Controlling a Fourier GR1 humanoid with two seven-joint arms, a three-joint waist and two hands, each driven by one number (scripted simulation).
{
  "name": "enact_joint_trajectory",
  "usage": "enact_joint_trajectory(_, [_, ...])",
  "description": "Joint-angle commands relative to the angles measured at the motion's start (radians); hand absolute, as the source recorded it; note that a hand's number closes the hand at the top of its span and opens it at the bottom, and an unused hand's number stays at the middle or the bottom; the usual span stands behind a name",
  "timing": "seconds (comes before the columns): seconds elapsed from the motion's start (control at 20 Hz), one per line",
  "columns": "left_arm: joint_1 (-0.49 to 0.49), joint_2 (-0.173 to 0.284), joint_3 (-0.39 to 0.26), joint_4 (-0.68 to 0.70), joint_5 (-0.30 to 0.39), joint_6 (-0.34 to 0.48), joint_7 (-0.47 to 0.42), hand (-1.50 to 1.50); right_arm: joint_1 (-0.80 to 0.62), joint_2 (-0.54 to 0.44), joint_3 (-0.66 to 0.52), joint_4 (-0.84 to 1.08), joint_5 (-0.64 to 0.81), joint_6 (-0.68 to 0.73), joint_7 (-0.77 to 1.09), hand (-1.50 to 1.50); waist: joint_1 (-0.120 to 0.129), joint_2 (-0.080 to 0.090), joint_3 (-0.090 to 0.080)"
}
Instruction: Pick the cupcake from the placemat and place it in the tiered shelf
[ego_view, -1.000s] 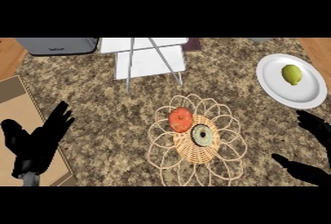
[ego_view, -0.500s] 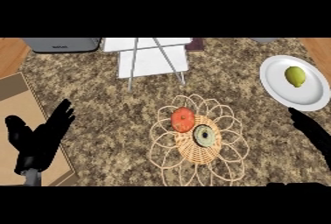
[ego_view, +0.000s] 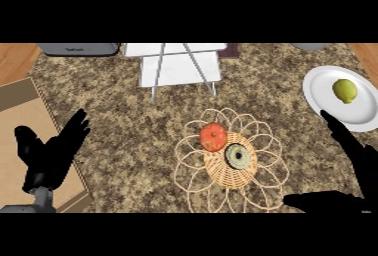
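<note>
A wicker flower-shaped placemat lies at the counter's middle. On it sit the cupcake, seen from above with a pale ring and a dark green centre, and an orange-red round fruit touching its upper left. The white tiered shelf with metal legs stands at the back. My right hand is open at the right edge, fingers straight, thumb low, apart from the cupcake. My left hand rests open at the lower left, fingers up.
A white plate with a yellow-green lemon is at the right. A tan board lies along the left. A grey appliance sits at the back left.
The right hand has moved up and leftward into view, with its thumb now showing at the bottom. The scene has shifted slightly in the frame. The cupcake stays put.
</note>
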Motion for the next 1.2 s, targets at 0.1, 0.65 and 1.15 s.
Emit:
enact_joint_trajectory(0.1, [0.007, -0.047, -0.028, 0.102, -0.018, 0.004, -0.007, 0.0, -0.195, 0.087, 0.105, 0.099, 0.114, 0.024, 0.264, -1.5, 0.01, 0.018, -0.024])
enact_joint_trajectory(0.65, [0.003, -0.063, -0.006, 0.131, -0.017, 0.008, -0.001, 0.0, -0.314, 0.212, 0.217, 0.248, 0.187, 0.12, 0.395, -1.5, -0.019, 0.013, -0.024])
enact_joint_trajectory(1.15, [0.06, -0.06, 0.018, 0.124, 0.0, -0.033, -0.041, 0.0, -0.3, 0.361, 0.289, 0.412, 0.374, 0.082, 0.376, -1.5, -0.02, 0.012, -0.023])
